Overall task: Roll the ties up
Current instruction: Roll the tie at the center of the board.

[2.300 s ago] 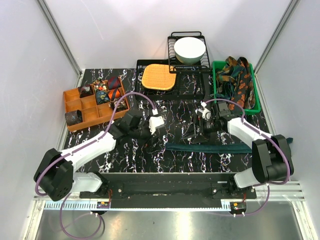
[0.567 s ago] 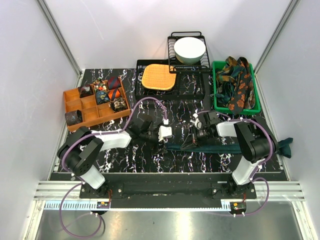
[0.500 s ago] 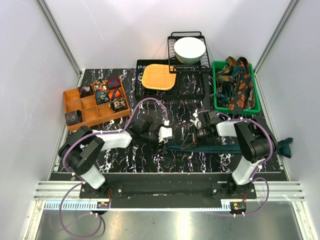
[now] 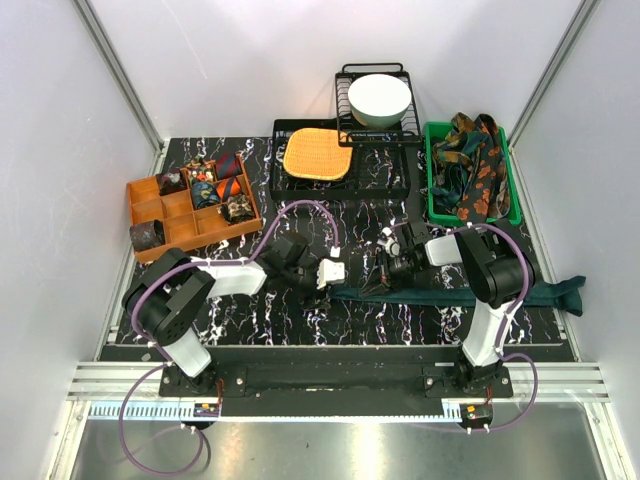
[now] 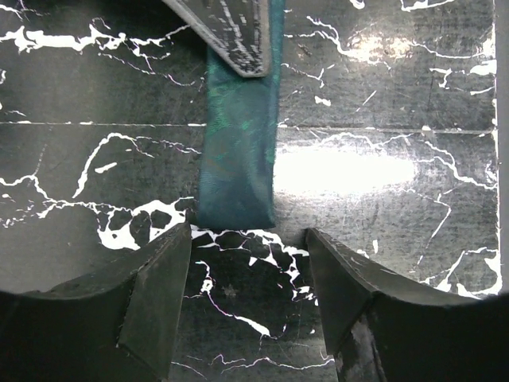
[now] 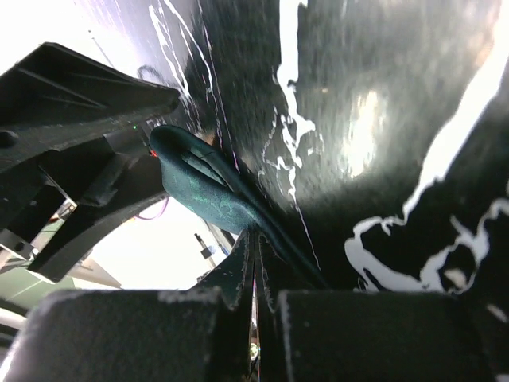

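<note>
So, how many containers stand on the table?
4: orange divided box at left, black tray under the mat, wire rack holding the bowl behind it, green bin at right. None seems hidden.

Tray (image 4: pixel 180 207): left, rolled ties (image 4: pixel 205 185) inside.
Bin (image 4: pixel 431 180): far right, ties (image 4: pixel 475 165) inside.
Flat tie (image 4: pixel 450 296): on table (image 4: pixel 300 320), near right.

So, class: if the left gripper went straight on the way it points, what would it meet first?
Probably the end of the teal tie, just ahead of the left gripper; depth unclear.
</note>
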### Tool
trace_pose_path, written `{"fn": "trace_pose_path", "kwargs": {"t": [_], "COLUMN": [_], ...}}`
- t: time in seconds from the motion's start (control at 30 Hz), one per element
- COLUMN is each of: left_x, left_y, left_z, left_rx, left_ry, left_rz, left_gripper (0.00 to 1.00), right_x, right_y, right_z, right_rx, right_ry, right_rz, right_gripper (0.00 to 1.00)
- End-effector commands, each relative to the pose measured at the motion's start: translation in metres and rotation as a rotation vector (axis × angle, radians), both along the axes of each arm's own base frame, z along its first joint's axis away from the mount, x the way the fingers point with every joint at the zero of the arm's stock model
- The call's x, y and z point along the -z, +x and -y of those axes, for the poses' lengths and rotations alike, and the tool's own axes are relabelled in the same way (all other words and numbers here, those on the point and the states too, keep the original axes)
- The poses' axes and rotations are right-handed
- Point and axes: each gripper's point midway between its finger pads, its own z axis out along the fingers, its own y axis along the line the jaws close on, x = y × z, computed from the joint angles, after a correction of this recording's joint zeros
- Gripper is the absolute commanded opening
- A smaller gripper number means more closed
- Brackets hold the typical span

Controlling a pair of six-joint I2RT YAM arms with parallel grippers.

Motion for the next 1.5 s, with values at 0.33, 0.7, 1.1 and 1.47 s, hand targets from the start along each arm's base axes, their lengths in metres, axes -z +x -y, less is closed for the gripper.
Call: {"fn": "trace_pose_path", "kwargs": {"t": [0.33,0.7,1.1,1.47], "left_x": [-0.007,-0.03,-0.067,-0.028], "left_y": [0.024,0.016,0.007,0.007], "left_z": [0.022,0.028,0.065,0.083], "left_rx": [0.0,0.062,0.104,0.113], "left_ry": [-0.038,-0.066,-0.147,-0.072], "left_rz": [0.034,0.009,-0.038,-0.082], "left_gripper": [0.65,0.34,0.34,0.35], "right_x": [0.009,0.018,0.022,0.018], "right_y": [0.004,0.004,0.007,0.007], "right_z": [0.002,0.004,0.003,0.001], "right_rx": [-0.031,-0.016,-0.01,-0.014], "right_ry": [-0.049,-0.078,-0.086,-0.07], "right_rz": [0.036,0.004,-0.008,-0.006], "right_gripper": [0.0,0.0,0.0,0.0]}}
